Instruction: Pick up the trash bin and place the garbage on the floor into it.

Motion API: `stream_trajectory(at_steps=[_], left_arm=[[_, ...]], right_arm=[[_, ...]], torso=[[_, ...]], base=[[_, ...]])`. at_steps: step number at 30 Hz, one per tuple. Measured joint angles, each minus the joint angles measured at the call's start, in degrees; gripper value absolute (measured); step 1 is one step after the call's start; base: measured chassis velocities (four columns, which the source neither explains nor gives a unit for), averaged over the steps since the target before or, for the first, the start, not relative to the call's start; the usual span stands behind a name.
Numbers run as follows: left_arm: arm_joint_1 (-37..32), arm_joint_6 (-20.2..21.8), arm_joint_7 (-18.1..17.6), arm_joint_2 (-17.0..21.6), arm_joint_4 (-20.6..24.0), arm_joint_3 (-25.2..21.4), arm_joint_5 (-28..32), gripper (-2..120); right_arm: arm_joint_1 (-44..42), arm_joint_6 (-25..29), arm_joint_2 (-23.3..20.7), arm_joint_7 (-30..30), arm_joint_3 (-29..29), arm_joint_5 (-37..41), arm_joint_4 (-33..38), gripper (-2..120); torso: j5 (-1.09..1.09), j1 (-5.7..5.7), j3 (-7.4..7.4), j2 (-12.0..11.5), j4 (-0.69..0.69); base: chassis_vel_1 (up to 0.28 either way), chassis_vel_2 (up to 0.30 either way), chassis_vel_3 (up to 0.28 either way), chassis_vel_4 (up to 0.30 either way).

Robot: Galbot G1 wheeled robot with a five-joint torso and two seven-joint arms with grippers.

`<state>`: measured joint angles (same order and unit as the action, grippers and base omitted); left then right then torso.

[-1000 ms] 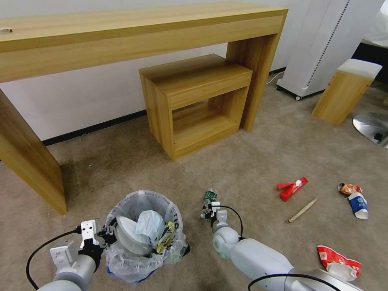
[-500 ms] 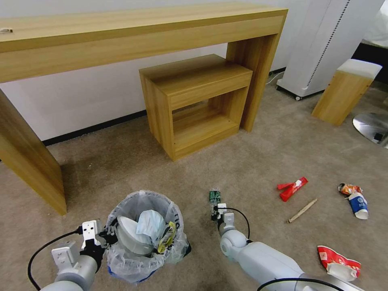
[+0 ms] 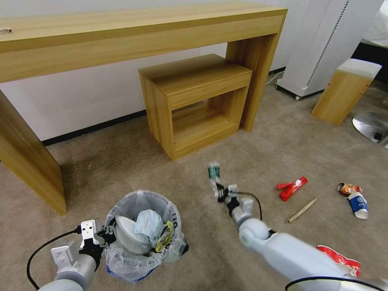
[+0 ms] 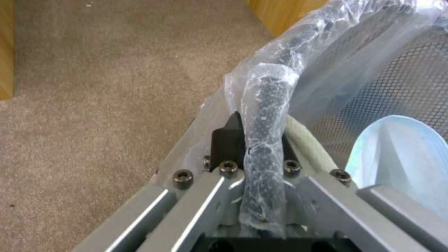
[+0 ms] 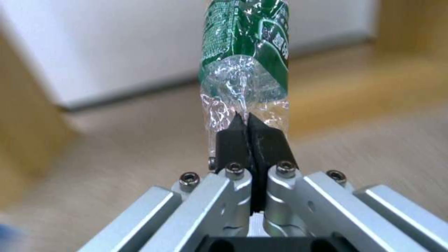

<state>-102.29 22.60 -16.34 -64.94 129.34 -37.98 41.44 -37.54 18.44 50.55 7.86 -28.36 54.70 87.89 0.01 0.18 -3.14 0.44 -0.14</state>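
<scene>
Spreading across the scene: the floor [image 3: 258, 153], a beige short-pile carpet, ran from the wall to the robot's base.
Desk: a long wooden desk [image 3: 121, 36] stood against the wall, with a smaller open wooden cabinet [image 3: 194, 101] tucked under its right end.
Trash bin: the trash bin [image 3: 143, 236], lined with a crinkly translucent bag, sat low on the robot's left, held at its rim by the left gripper [image 3: 106, 236]; whether its base touched the carpet could not be told. Inside lay a white slipper [image 3: 129, 236], a blue face mask [image 3: 148, 223] and a yellowish wrapper [image 3: 165, 237].
Left gripper: in the left wrist view its black fingers [image 4: 227, 140] were clamped on the bag-wrapped rim [image 4: 268, 105] (one finger outside the bin, the other hidden behind the plastic).
Right gripper: the right gripper [image 3: 221, 193] was raised over the carpet, to the right of the bin and well apart from it, its fingers [image 5: 233, 140] pinched nearly together on the crushed clear end of the bottle [image 5: 245, 66].
Bottle: the green-label clear bottle [image 3: 213, 174] stuck upward from the gripper, clear of the carpet.
Remaining garbage on the robot's right: a red-and-white crumpled wrapper [image 3: 339, 262] beside the right arm, a red packet [image 3: 292, 188], a blue-white paper cup [image 3: 358, 204] lying on its side, a wooden stick [image 3: 302, 210] between packet and cup, and a small orange crumpled wrapper [image 3: 349, 188] touching the cup's upper end.
</scene>
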Motion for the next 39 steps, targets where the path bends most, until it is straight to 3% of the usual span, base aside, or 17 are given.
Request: stream_trajectory(at_steps=[2,6,14,15,22,39], left_arm=[[0.1,0.1,-0.1,0.1,0.0,0.0,0.1,1],[0.4,0.3,-0.2,0.2,0.2,0.0,0.2,1],[0.9,0.6,-0.6,0.1,0.6,0.0,0.6,1],[1.0,0.6,-0.7,0.1,0.7,-0.1,0.8,1],[1.5,0.8,-1.1,0.0,1.1,-0.4,1.3,1],[2.7,1.5,-1.7,-0.6,1.9,0.0,2.2,1]], right_arm=[[2.8,2.1,-2.6,-4.9,-1.1,2.2,6.1,0],[6.3,3.6,-4.5,-9.0,-4.5,4.5,12.2,0],[11.0,4.7,-5.1,-15.2,-10.9,5.5,19.0,0],[12.3,4.9,-4.9,-16.2,-13.7,5.5,20.0,0],[14.8,5.8,-4.8,-18.5,-20.9,3.8,19.9,0],[13.0,7.7,-4.2,-18.1,-28.5,-1.7,14.7,0]], torso=[[-0.02,0.0,0.0,0.0,0.0],[-0.01,0.0,0.0,0.0,0.01],[-0.02,0.0,0.0,0.0,0.0],[-0.01,0.0,0.0,0.0,0.0],[-0.01,0.0,0.0,0.0,0.01],[-0.01,0.0,0.0,0.0,0.0]], base=[[0.0,0.0,0.0,0.0],[0.0,0.0,0.0,0.0],[0.0,0.0,0.0,0.0],[0.0,0.0,0.0,0.0],[0.0,0.0,0.0,0.0],[0.0,0.0,0.0,0.0]])
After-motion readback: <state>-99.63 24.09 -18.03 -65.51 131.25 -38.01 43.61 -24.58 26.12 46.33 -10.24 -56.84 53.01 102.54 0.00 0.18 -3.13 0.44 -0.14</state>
